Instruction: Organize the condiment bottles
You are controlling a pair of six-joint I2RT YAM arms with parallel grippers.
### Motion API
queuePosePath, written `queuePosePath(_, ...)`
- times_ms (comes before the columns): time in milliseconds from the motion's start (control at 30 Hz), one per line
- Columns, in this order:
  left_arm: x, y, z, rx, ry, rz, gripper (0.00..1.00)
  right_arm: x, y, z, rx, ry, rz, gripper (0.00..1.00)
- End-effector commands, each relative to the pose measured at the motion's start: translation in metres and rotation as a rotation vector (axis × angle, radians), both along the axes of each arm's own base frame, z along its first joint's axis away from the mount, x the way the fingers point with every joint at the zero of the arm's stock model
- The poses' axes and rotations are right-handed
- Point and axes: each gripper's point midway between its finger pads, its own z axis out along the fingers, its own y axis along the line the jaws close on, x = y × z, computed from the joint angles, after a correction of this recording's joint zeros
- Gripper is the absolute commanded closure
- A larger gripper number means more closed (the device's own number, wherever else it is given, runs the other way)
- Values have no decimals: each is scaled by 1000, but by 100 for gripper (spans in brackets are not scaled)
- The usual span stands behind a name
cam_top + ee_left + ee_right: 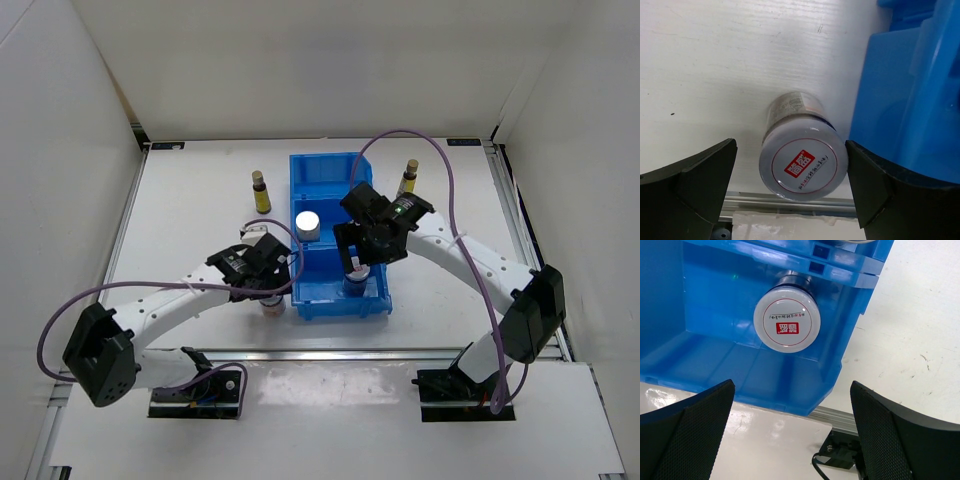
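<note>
A white surface [200,200] is enclosed by white walls. A blue bin [340,306] is set centrally. Both are released: the left pincer [791,150] is placed astride a jar [802,167] beside the bin; the right pincer [792,385] is hung over a second jar [786,325] in the near compartment. Red lid labels are seen; script unreadable.

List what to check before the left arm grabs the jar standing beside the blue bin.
1. Left gripper open: ok.
2. Short jar with red-marked silvery lid upright between its fingers: ok.
3. Finger clearance from the blue plastic bin: cannot tell.
4. Right gripper open and empty: ok.
5. Second red-marked jar inside the bin's near compartment: ok.
6. Drop path into that compartment free: not ok, the right arm hovers over it.
</note>
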Motion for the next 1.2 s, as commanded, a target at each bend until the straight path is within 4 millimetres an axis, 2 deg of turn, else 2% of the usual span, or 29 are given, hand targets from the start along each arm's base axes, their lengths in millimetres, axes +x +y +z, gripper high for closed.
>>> queuePosePath(0,2,-5,4,-51,43,-4,1,-3,-1,7,18,-18,-8,1)
queuePosePath(133,4,-2,6,-59,41,4,11,-4,-2,4,13,-10,-17,1)
queuePosePath(267,4,-2,12,-74,24,3,32,-6,-4,1,6,-3,-17,1)
queuePosePath(333,6,-4,26,-96,0,2,39,-6,-4,1,6,-3,-17,1)
queuePosePath(367,9,-4,31,-94,-12,6,47,-6,-4,4,13,-10,-17,1)
queuePosePath(400,16,-8,49,-118,-52,9,52,-5,-5,4,6,-17,-21,1)
queuePosePath(433,18,-4,58,-98,-68,13,61,-5,-5,4,6,-17,-21,1)
queuePosePath(467,22,-4,70,-100,-91,20,65,-4,-7,7,9,-31,-24,1)
queuePosePath(500,34,-6,97,-114,-156,29,69,-4,-7,7,9,-31,-24,1)
queuePosePath(533,34,-2,108,-102,-165,38,73,-3,-9,10,10,-43,-27,1)
queuePosePath(567,38,-3,116,-89,-176,28,79,-2,-10,12,11,-55,-31,1)
queuePosePath(600,42,-6,126,-88,-188,14,82,-4,-12,9,3,-49,-31,1)
queuePosePath(633,50,-12,152,-106,-231,-9,85,-1,-14,9,3,-49,-41,1)
queuePosePath(700,55,-18,160,-75,-226,-30,88,-2,-17,9,2,-54,-55,1)
queuePosePath(733,62,-23,180,-85,-277,-34,89,0,-19,13,11,-62,-66,1)
queuePosePath(800,62,-37,184,-87,-274,-63,89,-2,-21,12,14,-61,-74,1)
queuePosePath(833,64,-44,193,-120,-280,-66,89,-1,-23,15,15,-74,-78,1)
queuePosePath(933,60,-76,185,-159,-251,-122,89,0,-28,15,9,-81,-91,1)
queuePosePath(1000,54,-96,164,-173,-199,-167,89,0,-31,14,11,-79,-109,1)
queuePosePath(1067,53,-110,148,-198,-175,-174,89,1,-37,17,5,-87,-122,1)
queuePosePath(1167,51,-123,138,-225,-165,-190,88,2,-42,20,-8,-106,-131,1)
